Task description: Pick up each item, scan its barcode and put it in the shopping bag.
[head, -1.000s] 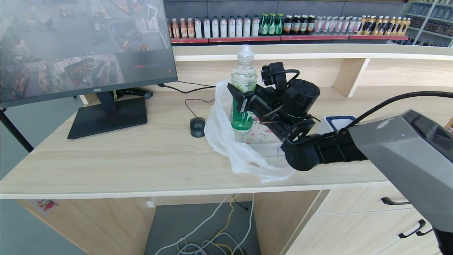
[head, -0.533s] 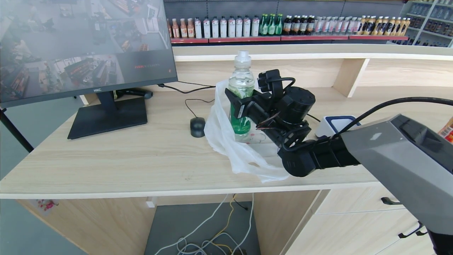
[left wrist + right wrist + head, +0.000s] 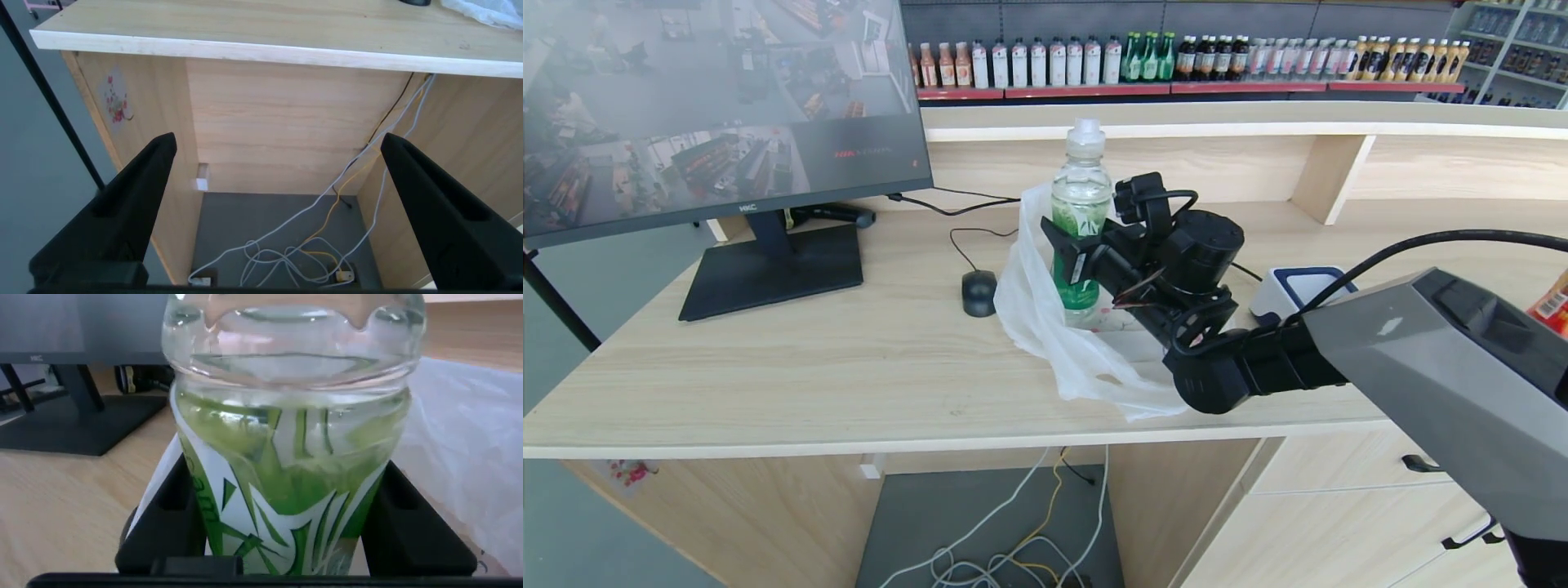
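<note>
While the bottle (image 3: 1081, 196) was gripped upright at mid-frame by the half-open jaws of the right gripper (image 3: 1076, 251), the shopping bag (image 3: 1033, 320) was seen directly below its base

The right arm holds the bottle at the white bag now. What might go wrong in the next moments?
1. The thin white plastic shopping bag lies limp on the wooden counter, so the clear plastic bottle with a green label may press its edge down and land outside.
2. The bottle is tall and upright in the right gripper; released on crumpled film, it might tip toward the black computer mouse.
</note>
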You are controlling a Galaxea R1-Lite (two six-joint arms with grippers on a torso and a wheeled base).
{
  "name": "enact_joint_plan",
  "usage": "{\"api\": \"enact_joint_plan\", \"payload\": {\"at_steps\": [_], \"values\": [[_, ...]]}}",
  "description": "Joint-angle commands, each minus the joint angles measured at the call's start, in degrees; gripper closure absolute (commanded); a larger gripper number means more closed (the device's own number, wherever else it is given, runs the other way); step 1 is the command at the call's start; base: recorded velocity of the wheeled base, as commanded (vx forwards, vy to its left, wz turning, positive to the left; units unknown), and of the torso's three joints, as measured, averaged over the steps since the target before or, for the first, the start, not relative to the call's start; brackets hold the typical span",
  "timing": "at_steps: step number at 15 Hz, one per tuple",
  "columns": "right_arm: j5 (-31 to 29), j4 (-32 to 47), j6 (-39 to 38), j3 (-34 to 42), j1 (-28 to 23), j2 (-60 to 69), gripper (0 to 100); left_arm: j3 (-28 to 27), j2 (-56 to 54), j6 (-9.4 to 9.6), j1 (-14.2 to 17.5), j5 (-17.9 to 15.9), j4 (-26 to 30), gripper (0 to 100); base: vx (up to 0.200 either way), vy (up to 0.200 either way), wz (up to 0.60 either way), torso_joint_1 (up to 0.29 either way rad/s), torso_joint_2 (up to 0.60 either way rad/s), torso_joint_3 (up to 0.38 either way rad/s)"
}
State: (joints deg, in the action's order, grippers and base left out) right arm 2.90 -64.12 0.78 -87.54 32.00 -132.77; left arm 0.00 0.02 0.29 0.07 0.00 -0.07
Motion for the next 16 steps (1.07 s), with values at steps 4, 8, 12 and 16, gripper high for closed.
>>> {"api": "enact_joint_plan", "payload": {"at_steps": [4,8,12,16], "values": [[0.4,0.1,0.4,1.6,-1.1,-0.1,100,0.0,0.0,-0.03,0.0,0.1,0.0,0,0.0,0.0,0.0,0.0,0.0,0.0],[0.4,0.1,0.3,1.6,-1.3,0.1,0,0.0,0.0,-0.03,0.0,0.0,0.0,0,0.0,0.0,0.0,0.0,0.0,0.0],[0.3,0.1,0.3,2.5,-1.3,1.2,0,0.0,0.0,-0.03,0.0,0.0,0.0,0,0.0,0.0,0.0,0.0,0.0,0.0],[0.2,-0.1,0.4,5.5,-1.3,3.9,0,0.0,0.0,-0.03,0.0,0.1,0.0,0,0.0,0.0,0.0,0.0,0.0,0.0]]}}
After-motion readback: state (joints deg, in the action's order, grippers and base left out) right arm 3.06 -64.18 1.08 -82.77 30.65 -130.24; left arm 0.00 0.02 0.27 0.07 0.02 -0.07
